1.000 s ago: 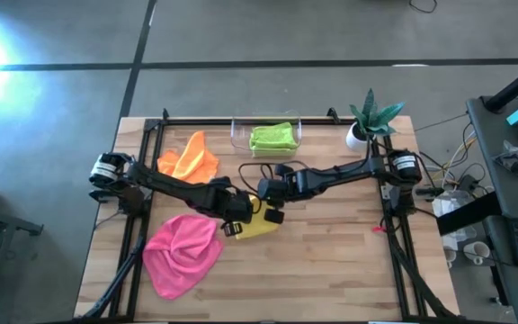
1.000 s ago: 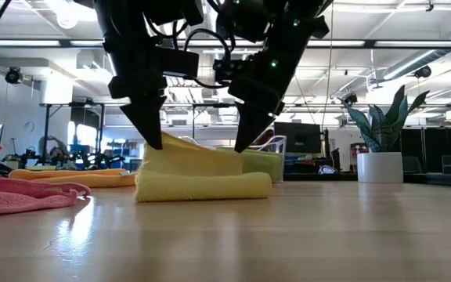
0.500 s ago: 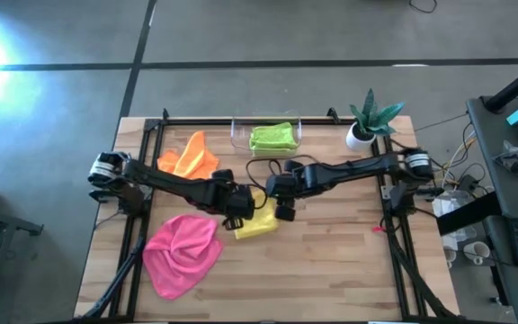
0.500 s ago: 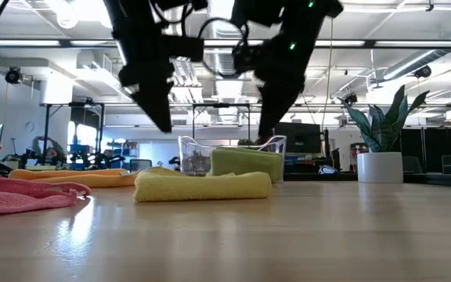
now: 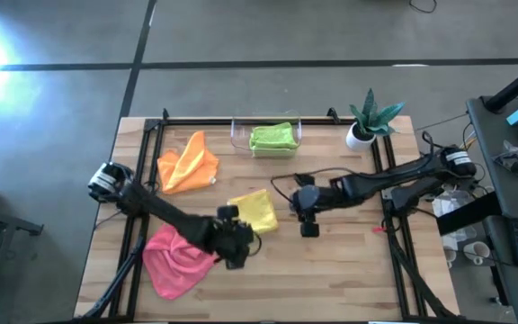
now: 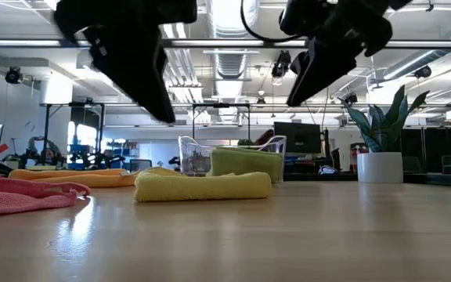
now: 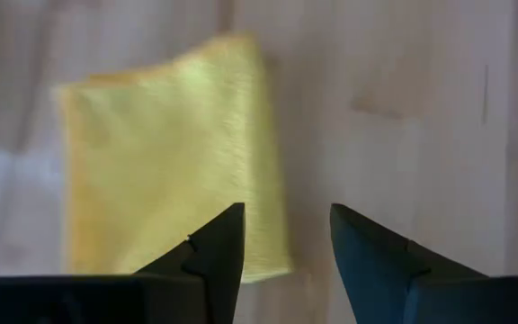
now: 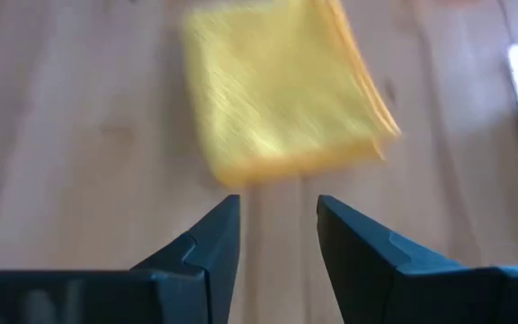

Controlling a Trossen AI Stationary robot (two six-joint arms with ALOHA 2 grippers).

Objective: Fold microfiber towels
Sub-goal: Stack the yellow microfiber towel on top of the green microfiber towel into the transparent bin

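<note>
Yellow towel (image 5: 255, 211) lies folded flat at desk (image 5: 349, 279) centre, free of both claws. My left claw (image 5: 237, 250) hangs at its 7 o'clock, jaws released and empty; my right claw (image 5: 308, 221) at 3 o'clock, likewise released. Yellow towel likely comes next.

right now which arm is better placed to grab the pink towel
Left. The left gripper hangs open right beside the crumpled pink towel, while the right gripper, also open, sits past the folded yellow towel, farther away.
</note>
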